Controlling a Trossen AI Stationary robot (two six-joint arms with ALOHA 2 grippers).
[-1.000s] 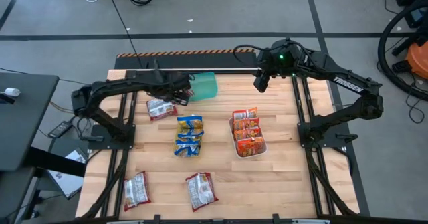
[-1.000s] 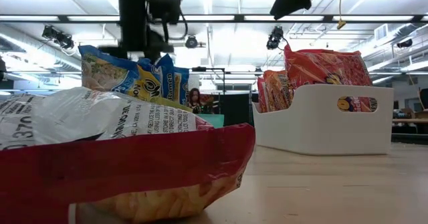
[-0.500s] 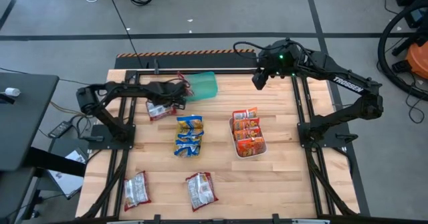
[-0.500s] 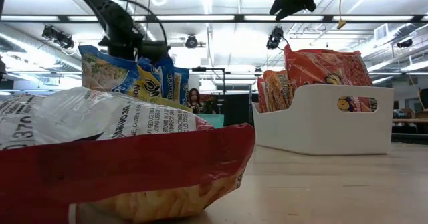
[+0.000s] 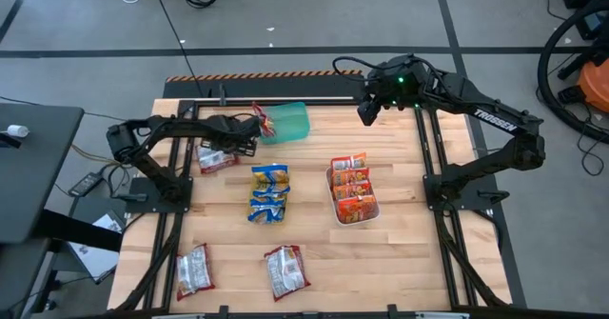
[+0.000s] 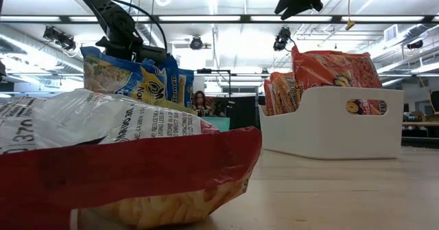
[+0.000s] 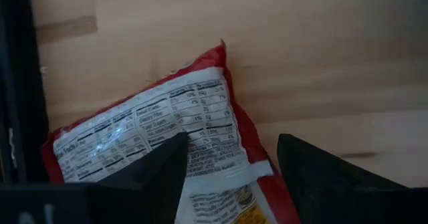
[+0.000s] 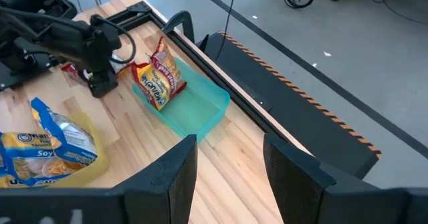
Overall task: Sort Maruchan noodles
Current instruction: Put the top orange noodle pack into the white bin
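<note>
**Ramen packets all over the table, left gripper hovering over 1**

So the left gripper point(image 5: 249, 136) sits near the table's far-left part, its 2 dark fingers point(image 7: 160, 167) spread wide over a silvery white and dark red crinkly ramen packet point(image 5: 211, 159) without pinching it. That packet lies flat on the light wooden table point(image 5: 409, 252), back label up, long axis running slantwise to the table's edges.

1 more red-and-white packet point(image 8: 159, 82) stands on end, leaning inside the green plastic tray point(image 5: 289, 122) at the far edge, long axis pointing up.

A pile of blue-and-yellow packets point(image 5: 269, 193) sits mid-table, long axis running far to near. Just beside it, toward the right edge, a white plastic tray point(image 6: 329, 127) holds the orange-red packets point(image 5: 352, 188), standing on edge in a row.

2 more silvery white packets lie flat near the near edge: 1 by the near-left corner point(image 5: 193, 268), 1 closer to the middle point(image 5: 285, 269), both lengthwise far to near.

The right gripper point(image 5: 369, 115) hangs above the far edge, fingers parted with nothing between them.
</note>
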